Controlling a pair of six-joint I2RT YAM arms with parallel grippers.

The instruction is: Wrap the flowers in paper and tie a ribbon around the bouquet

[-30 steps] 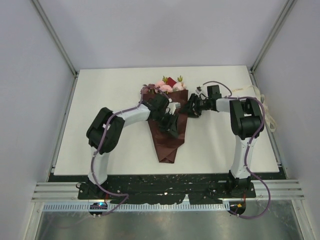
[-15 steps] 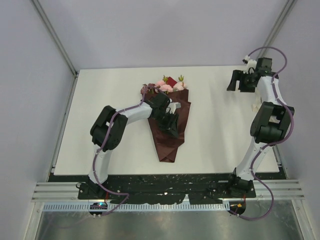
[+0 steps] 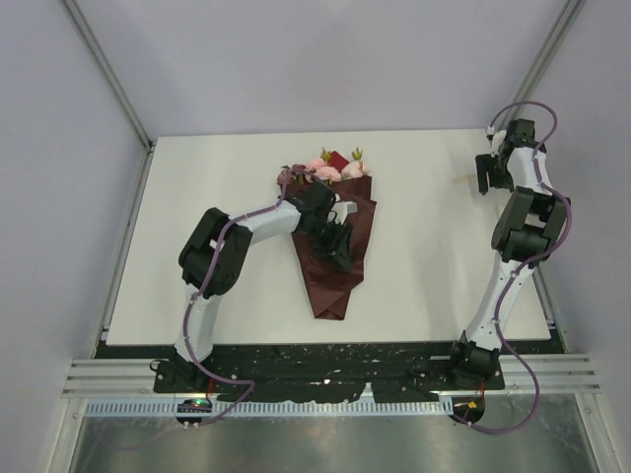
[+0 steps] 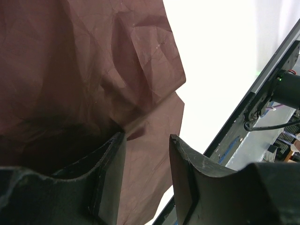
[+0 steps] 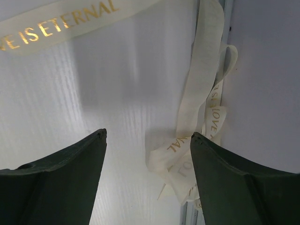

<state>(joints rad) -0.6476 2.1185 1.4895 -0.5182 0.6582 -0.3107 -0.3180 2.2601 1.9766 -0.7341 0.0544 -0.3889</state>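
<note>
Bouquet (image 3: 331,286) first, over on the left: it lies flat on the white table (image 3: 217,197), directly under the left claw (image 3: 338,246), which sits down on the middle of the cone. Its flowers (image 3: 330,168), pink with a bit of green, stick out of the wide end beyond the claw, toward the far side. The pointed tip of the maroon paper (image 4: 93,61) runs back on the claw's near side. Seen from the wrist, the two fingers (image 4: 110,168) stand partly apart with creased paper showing in the gap and a fold touching one tip. Whether they pinch anything I cannot tell.

Over on the right, well apart from the bouquet, the right claw (image 5: 149,134) hangs at the far right edge of the table, its jaws spread wide with nothing clamped between them. The cream ribbon (image 5: 199,89) lies just below and ahead of it. A looped, bunched tangle sits near the finger on the right of the wrist view, along the table's edge. A flat strip crosses ahead of the other finger, and its gold lettering (image 5: 61,21) ends in "ETERNAL".
</note>
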